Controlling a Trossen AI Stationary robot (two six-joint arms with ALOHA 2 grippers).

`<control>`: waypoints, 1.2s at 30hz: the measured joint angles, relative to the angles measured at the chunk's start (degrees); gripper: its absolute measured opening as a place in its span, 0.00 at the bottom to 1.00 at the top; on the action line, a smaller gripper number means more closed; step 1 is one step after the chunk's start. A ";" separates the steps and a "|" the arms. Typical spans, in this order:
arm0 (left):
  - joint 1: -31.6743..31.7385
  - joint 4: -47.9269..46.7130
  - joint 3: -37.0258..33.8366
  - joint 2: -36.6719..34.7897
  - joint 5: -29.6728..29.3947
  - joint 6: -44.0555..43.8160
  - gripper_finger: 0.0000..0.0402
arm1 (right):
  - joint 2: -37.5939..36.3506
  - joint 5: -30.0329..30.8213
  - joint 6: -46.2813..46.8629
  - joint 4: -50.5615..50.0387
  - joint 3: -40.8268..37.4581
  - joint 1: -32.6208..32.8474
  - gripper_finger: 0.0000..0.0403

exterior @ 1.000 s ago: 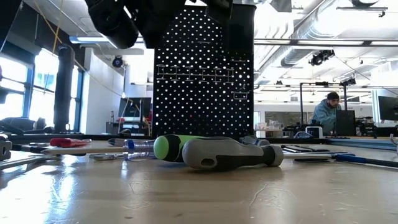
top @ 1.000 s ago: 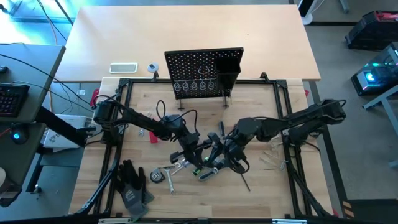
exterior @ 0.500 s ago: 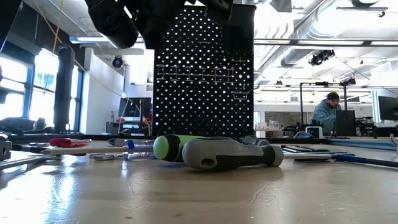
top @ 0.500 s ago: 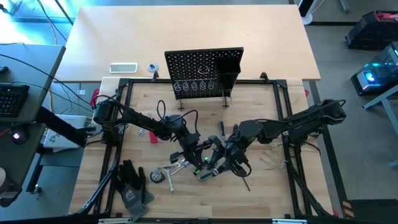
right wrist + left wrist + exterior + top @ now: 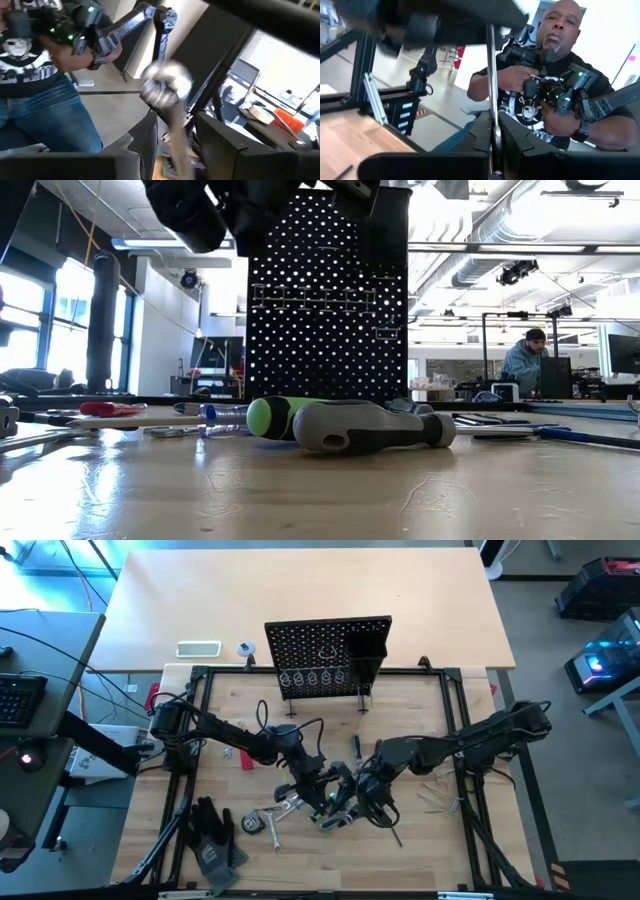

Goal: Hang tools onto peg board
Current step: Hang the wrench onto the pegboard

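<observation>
My left gripper (image 5: 325, 785) and right gripper (image 5: 356, 790) meet nose to nose above the tools in the middle of the table. The left one (image 5: 495, 131) is shut on a silver wrench (image 5: 491, 70). The right gripper (image 5: 177, 137) is open, and the wrench's head (image 5: 167, 85) stands blurred between its fingers; whether they touch it, I cannot tell. A green-handled screwdriver (image 5: 272, 418) and a grey-handled tool (image 5: 370, 427) lie flat on the table below. The black peg board (image 5: 328, 655) stands upright on its legs at the far side. My left gripper pinches the silver wrench's flat shaft (image 5: 492, 117) between its two fingers. The shaft runs on along the fingers and out past their tips, lifted clear of the table. Its far end reaches the dark blurred shape of the other gripper.
Black gloves (image 5: 212, 835) lie near the left front corner, silver wrenches (image 5: 283, 806) and a red tool (image 5: 246, 761) left of the grippers. A white flat device (image 5: 198, 648) lies beyond the frame. A person holding controllers stands past the table's edge (image 5: 555, 75).
My left gripper has stayed in about the same place, still carrying the wrench. The tools on the table have stayed where they were.
</observation>
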 joint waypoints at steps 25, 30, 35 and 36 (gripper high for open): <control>1.83 -0.36 0.07 0.02 1.84 -4.22 0.13 | -0.13 4.42 -1.74 -1.23 0.02 0.25 0.06; 2.63 -0.15 0.07 -0.08 1.96 -4.79 0.22 | -0.13 5.46 -1.02 -1.84 0.02 0.60 0.04; 3.77 -0.37 0.11 -0.37 1.86 -4.81 0.29 | -0.11 7.09 -0.71 -3.02 0.00 1.35 0.02; 3.97 -0.48 0.11 -0.47 1.87 -4.77 0.30 | -0.11 7.92 -0.58 -3.27 0.00 1.45 0.01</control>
